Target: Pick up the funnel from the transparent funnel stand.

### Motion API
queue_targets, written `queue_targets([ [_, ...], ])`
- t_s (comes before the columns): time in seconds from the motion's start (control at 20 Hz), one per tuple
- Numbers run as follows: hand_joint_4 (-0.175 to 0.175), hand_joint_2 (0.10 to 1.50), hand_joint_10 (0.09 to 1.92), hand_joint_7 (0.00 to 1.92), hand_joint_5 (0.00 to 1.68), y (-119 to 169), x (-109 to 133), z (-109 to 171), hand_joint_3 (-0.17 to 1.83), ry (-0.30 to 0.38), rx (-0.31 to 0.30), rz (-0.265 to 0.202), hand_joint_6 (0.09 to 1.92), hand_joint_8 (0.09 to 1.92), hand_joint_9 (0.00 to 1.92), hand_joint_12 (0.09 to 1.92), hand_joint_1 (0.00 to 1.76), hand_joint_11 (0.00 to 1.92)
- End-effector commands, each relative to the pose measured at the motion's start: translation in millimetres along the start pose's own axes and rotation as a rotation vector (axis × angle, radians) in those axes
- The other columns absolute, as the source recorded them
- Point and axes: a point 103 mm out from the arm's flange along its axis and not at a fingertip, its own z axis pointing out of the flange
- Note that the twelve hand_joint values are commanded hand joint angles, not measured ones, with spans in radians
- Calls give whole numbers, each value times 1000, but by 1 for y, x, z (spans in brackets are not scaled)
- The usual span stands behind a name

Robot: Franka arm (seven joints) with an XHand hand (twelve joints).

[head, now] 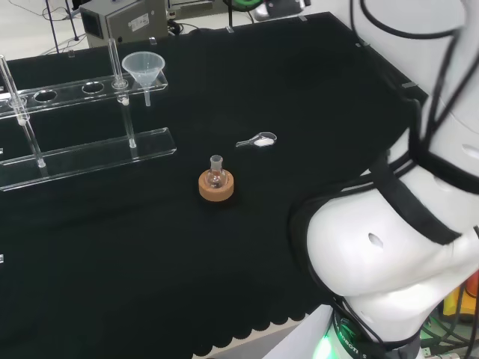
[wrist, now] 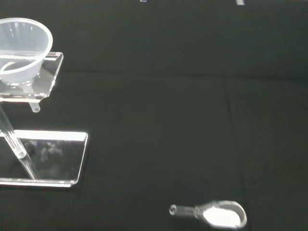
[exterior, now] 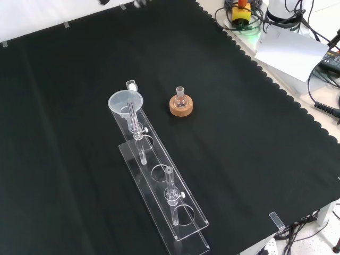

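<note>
1. Funnel [head: 144, 69]: one, clear, seated in the end hole of the stand's upper shelf.
2. Transparent funnel stand [head: 90, 153]: one, made of a base plate, an upper shelf and two upright rods.
3. Holes in the upper shelf: four countable in the front view, one of them taken by the funnel.
4. Small round flask [head: 216, 174]: one, clear.
5. Cork ring [head: 215, 188]: one, under the flask.
6. Clear scoop [head: 258, 140]: one, lying on the cloth, holding white powder.
7. Black cloth [head: 299, 97]: one, covering the bench.
</note>
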Motion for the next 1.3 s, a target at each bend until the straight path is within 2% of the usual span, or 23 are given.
queue_targets([
  [0.05,-23,1228,638,29,277,70,48,32,288,-69,66,-111,87,529,196,1389,43,49],
  [0.3,-24,1198,650,71,261,86,80,53,269,-75,109,-157,87,552,223,1395,112,41],
  [0.55,-25,1145,660,93,242,99,99,63,246,-95,156,-192,87,575,239,1399,180,41],
  [0.75,-25,1048,670,78,225,104,106,66,207,-99,183,-209,87,584,251,1407,310,48],
  [0.9,-49,966,706,63,214,108,111,70,183,-98,209,-220,87,636,259,1428,400,82],
  [1.15,-68,875,747,16,152,112,115,74,166,-97,265,-227,87,690,255,1464,449,191],
  [1.3,-79,828,790,1,108,113,117,75,161,-112,287,-227,87,630,221,1477,475,200],
])
